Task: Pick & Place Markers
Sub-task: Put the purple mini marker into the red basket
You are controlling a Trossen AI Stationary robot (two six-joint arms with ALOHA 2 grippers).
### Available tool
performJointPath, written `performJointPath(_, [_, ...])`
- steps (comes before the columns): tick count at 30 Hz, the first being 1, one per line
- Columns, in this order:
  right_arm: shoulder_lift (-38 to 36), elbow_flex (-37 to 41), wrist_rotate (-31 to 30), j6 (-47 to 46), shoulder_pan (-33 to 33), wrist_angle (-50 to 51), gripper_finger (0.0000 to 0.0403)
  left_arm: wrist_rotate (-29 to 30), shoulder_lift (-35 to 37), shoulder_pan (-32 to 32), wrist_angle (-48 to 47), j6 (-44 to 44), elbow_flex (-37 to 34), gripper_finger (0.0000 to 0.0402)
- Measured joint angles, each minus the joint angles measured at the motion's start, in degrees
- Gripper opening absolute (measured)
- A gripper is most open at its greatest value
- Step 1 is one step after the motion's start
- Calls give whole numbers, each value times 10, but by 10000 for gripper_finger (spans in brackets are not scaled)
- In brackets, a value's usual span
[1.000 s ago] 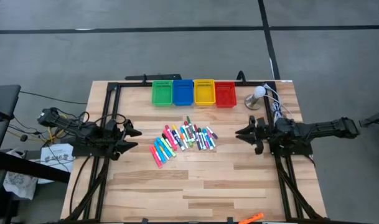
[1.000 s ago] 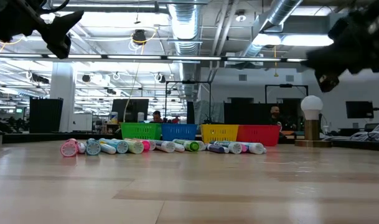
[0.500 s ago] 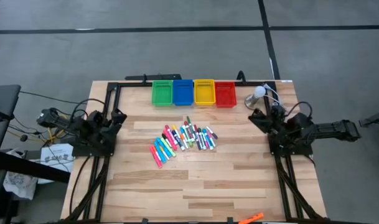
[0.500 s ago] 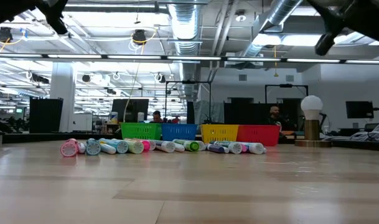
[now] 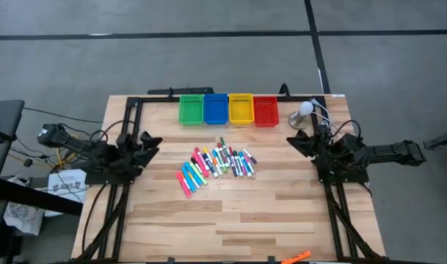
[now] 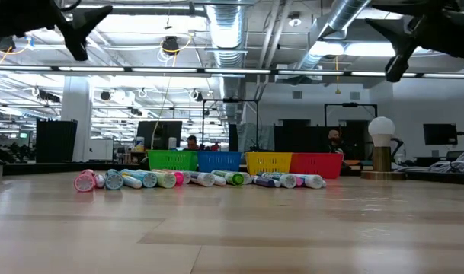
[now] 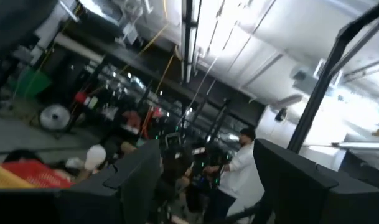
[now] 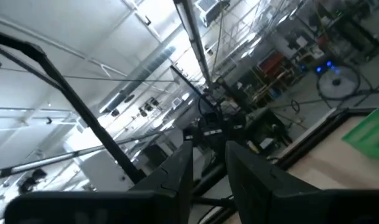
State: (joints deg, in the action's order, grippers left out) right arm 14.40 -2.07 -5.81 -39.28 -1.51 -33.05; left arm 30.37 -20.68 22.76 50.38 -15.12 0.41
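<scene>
The short slim capped markers [image 5: 216, 165] in pink, red, blue, cyan, green and white are lying in a loose heap at the middle of the pale wooden table [image 5: 230, 220], untouched, none lifted yet. Just behind them, along the far edge, the four small plastic bins are waiting in a row: green [image 5: 191, 109], blue [image 5: 215, 109], yellow [image 5: 240, 109], red [image 5: 265, 111] (nothing visible in any of them from above).

My left gripper [image 5: 151, 142] is hanging high at the table's left side with its fingers [image 7: 137, 180] spread wide and holding nothing. My right gripper [image 5: 292, 141] is hanging high at the right side, near the white globe lamp [image 5: 304, 109], its fingers [image 8: 177, 174] standing close together with a narrow gap, also empty.

Over the last second both of my wrists have been swinging about, first aimed at the heap, then tipping up and away, now coming partway back. I judge I am still only getting into position; the sorting has not begun.
</scene>
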Motion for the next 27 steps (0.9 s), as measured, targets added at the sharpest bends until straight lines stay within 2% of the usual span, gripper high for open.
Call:
performJointPath(4, [28, -33, 1, 42, -27, 23, 87, -10, -55, 0, -9, -16, 26, 260])
performJointPath(8, [102, -119, -2, 123, -45, 118, 87, -21, -112, 0, -67, -2, 86, 260])
performJointPath(11, [172, -200, -15, 184, -37, 216, 87, -26, -139, 0, -167, 7, 147, 260])
performJointPath(15, [250, -312, -27, 236, -1, 371, 87, -28, -144, -7, -370, 12, 240, 260])
performJointPath(18, [300, -377, -55, 234, 35, 464, 87, -27, -136, -24, -513, 10, 308, 260])
performJointPath(21, [342, -413, -80, 214, 72, 522, 87, -27, -130, -48, -616, -9, 363, 260])
performJointPath(27, [428, -422, -74, 108, 107, 573, 87, -45, -140, -76, -717, -68, 383, 260])
